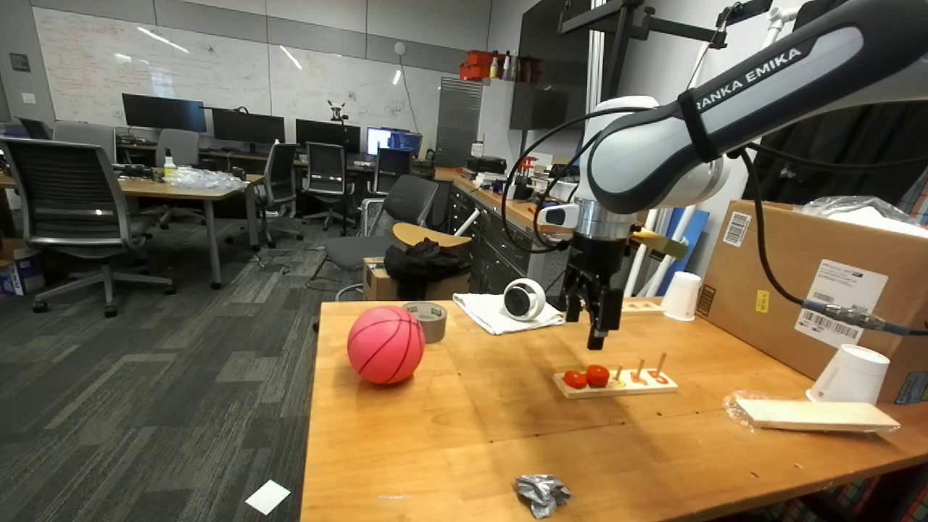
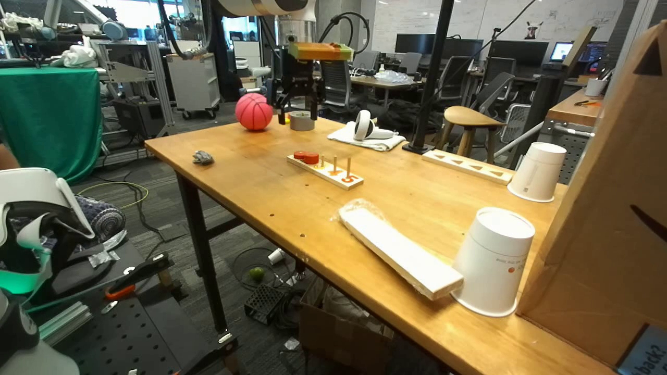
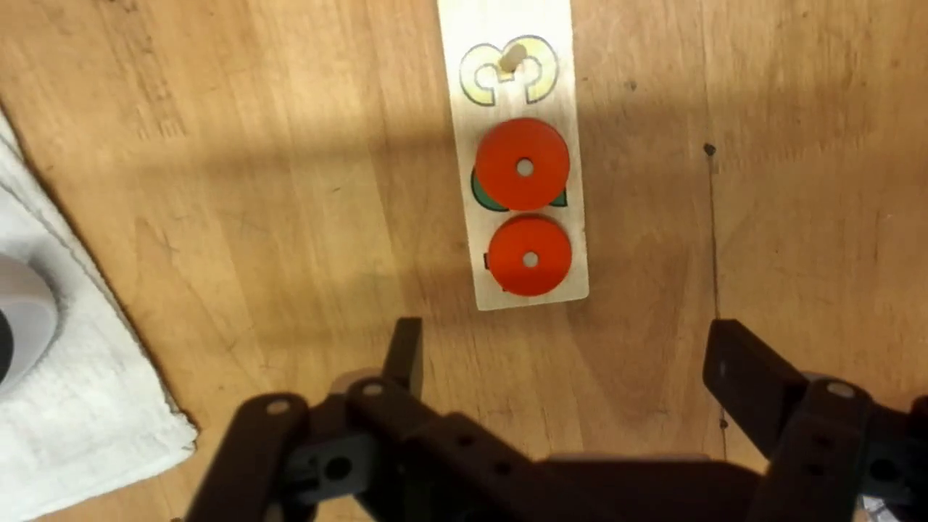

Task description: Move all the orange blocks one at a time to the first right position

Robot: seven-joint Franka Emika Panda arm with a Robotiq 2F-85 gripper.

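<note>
Above a wooden table (image 1: 449, 435) the pincer (image 3: 565, 351) gapes — orange blocks (image 1: 597, 375) on a pegged board (image 1: 631, 389) (carpet (image 1: 239, 377), whiteboard (image 1: 217, 80) beyond).

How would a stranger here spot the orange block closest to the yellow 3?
On the wooden table, find the pale pegged board. Near one end, the round orange block lies between the yellow 3 and an end block; unlike that neighbour, it has green print peeking from underneath.

Wooden counter (image 1: 435, 449) extends beneath the end effector (image 3: 565, 344); pegged board (image 3: 482, 122) lies below it, white cloth (image 3: 87, 406) and crumpled foil (image 1: 542, 494) to either side. Toward one counter end from it: pink ball (image 1: 386, 345), tape roll (image 1: 433, 328). Toward the other: two paper cups (image 2: 492, 255), pale plank (image 2: 398, 250), triangle-patterned strip (image 2: 471, 167), cardboard box (image 1: 786, 239).
</note>
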